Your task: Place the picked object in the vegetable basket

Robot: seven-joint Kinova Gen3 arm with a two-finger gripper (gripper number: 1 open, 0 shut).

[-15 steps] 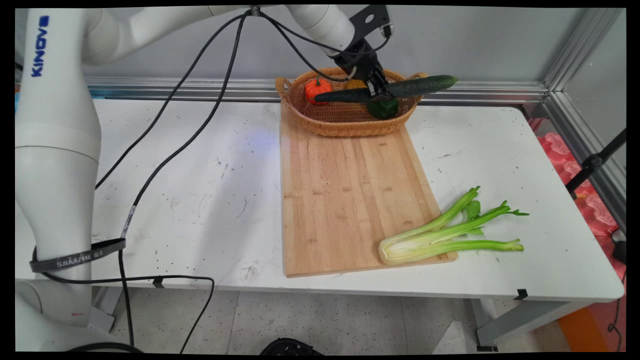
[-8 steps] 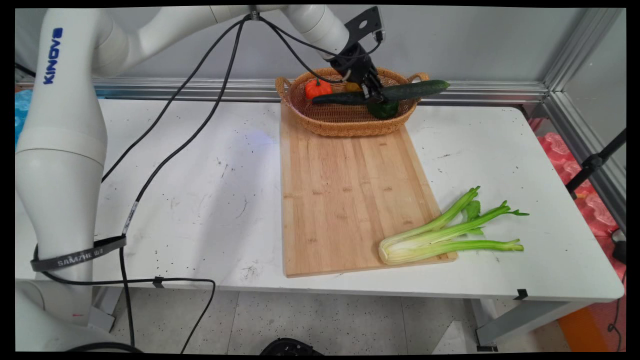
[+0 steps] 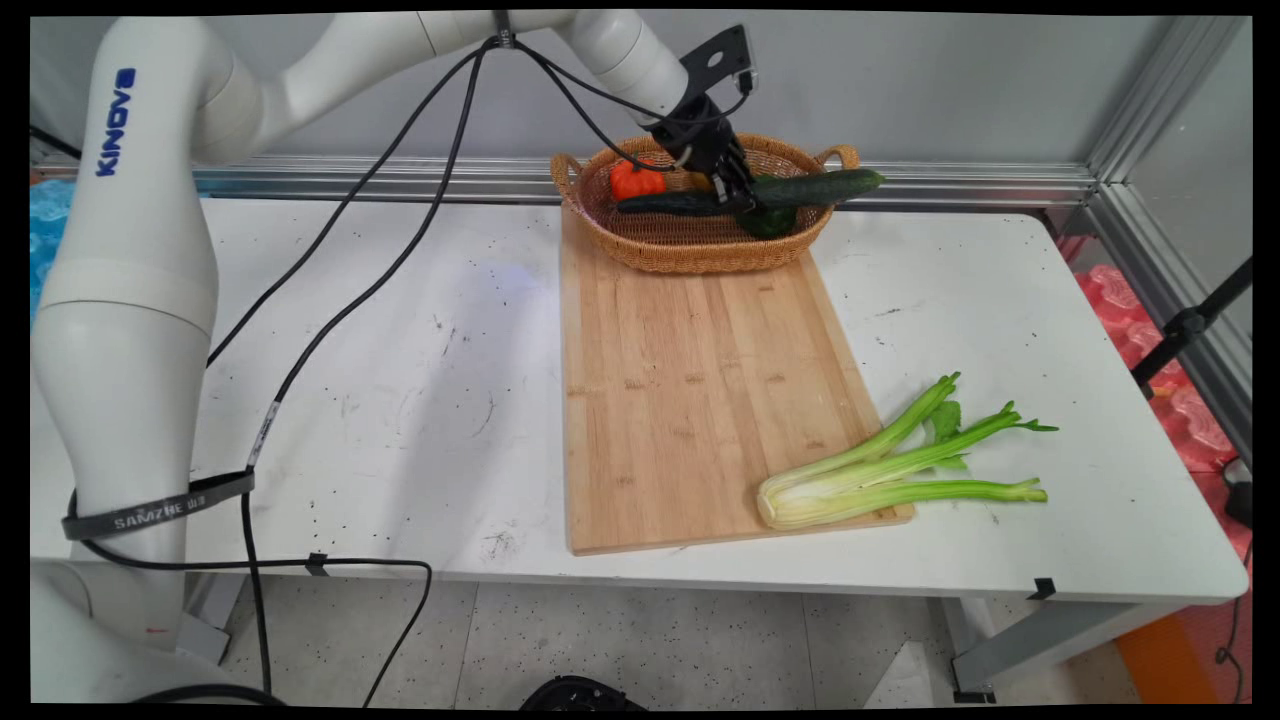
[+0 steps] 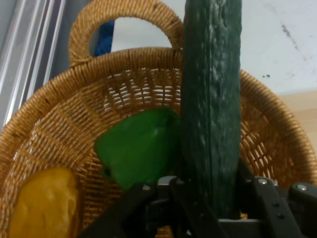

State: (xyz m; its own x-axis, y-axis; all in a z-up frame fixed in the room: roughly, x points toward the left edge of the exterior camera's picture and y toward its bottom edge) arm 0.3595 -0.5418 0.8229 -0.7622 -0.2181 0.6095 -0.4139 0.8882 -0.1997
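My gripper (image 3: pixel 742 194) is shut on a long dark green cucumber (image 3: pixel 800 188), held across the wicker basket (image 3: pixel 690 250) at the far end of the cutting board. The cucumber's right end sticks out past the basket's right handle (image 3: pixel 838 153). In the hand view the cucumber (image 4: pixel 212 99) runs straight up between my fingers (image 4: pixel 257 193), over the basket's rim (image 4: pixel 124 59). Inside the basket lie a green pepper (image 4: pixel 138 148), a yellow vegetable (image 4: pixel 44 203) and, in the main view, an orange-red pepper (image 3: pixel 636 179).
A wooden cutting board (image 3: pixel 700 380) lies in the table's middle. A celery bunch (image 3: pixel 890 465) rests on its near right corner, stalks reaching onto the table. Black cables (image 3: pixel 350 290) hang from the arm at the left. An aluminium rail (image 3: pixel 960 185) runs along the back.
The gripper has sunk lower and a little to the left with the cucumber, bringing it down closer to the basket's inside.
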